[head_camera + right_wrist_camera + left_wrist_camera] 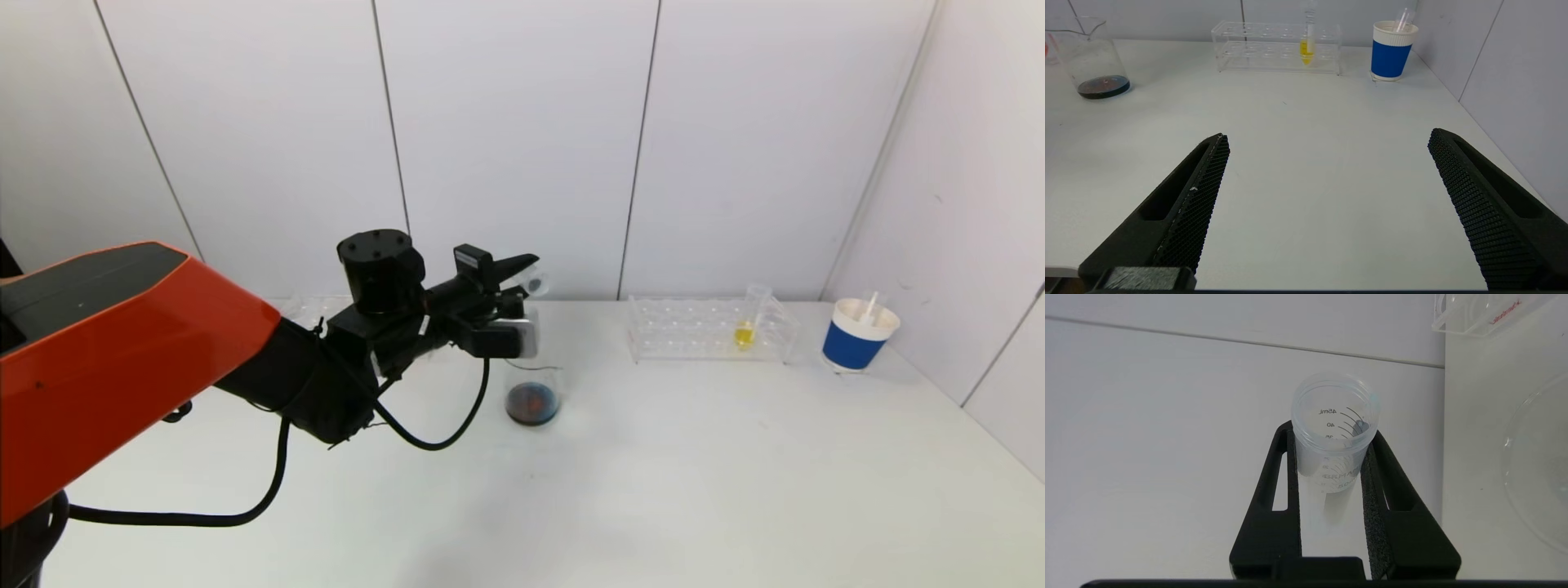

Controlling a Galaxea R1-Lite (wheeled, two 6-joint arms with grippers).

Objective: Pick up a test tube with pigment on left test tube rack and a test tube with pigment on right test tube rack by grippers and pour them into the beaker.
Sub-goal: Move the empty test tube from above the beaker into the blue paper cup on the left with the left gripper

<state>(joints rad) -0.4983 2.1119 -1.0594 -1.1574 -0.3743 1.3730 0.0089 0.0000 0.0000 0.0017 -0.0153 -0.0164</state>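
The left tool (522, 273) pinches an empty-looking test tube (1334, 430) tipped on its side above the beaker (532, 390), which stands mid-tabletop with dark liquid at its bottom. The tube's marks read "45mL" and "40". The right tool (1327, 163) is spread wide over the near right tabletop (1306, 143), with lots of bare room ahead. At the far edge stands the right rack (709, 328) with a yellow tube (746, 325), and a blue cup (854, 335) sits near the right wall.
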